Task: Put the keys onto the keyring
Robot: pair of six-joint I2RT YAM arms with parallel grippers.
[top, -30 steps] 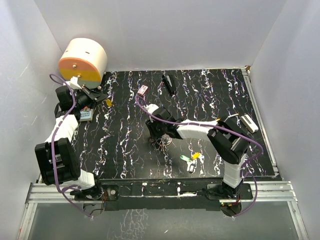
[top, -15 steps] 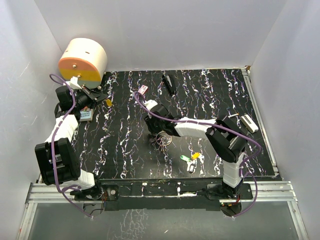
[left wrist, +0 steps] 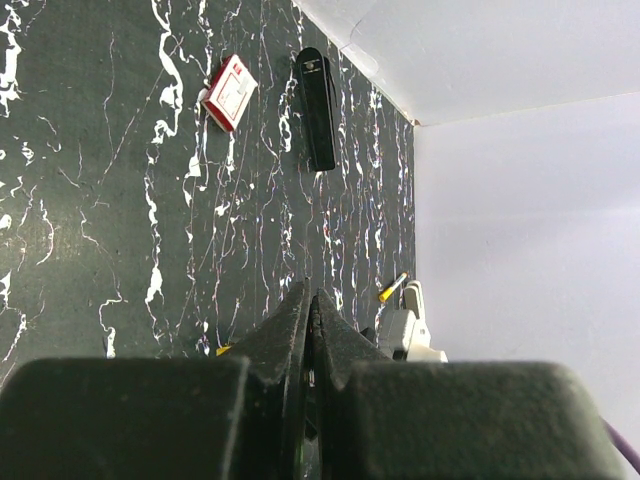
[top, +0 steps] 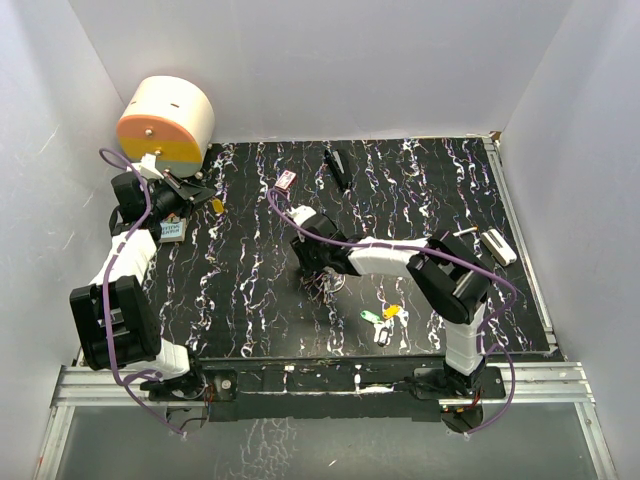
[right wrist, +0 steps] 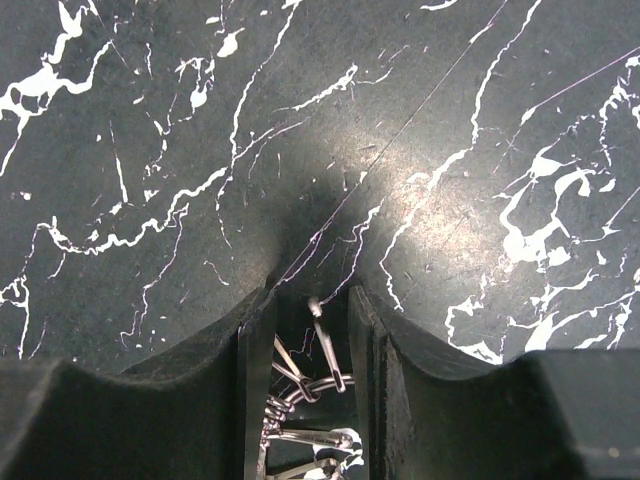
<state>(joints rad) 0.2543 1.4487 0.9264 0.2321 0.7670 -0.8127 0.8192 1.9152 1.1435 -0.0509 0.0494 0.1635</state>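
Right gripper (right wrist: 308,300) has dropped over the keyring (right wrist: 310,385), jaws still part open around it; the keys (top: 380,318) lie untouched nearby, none threaded

No legible text anywhere. Small card (top: 171,230) bears print, too blurred to read; red-and-white box (left wrist: 229,93) markings unreadable.

Metal glinting against matt black
The keyring (right wrist: 312,384) is gleaming as thin silvery wire; the table (right wrist: 150,120) is showing smooth, white-veined black.
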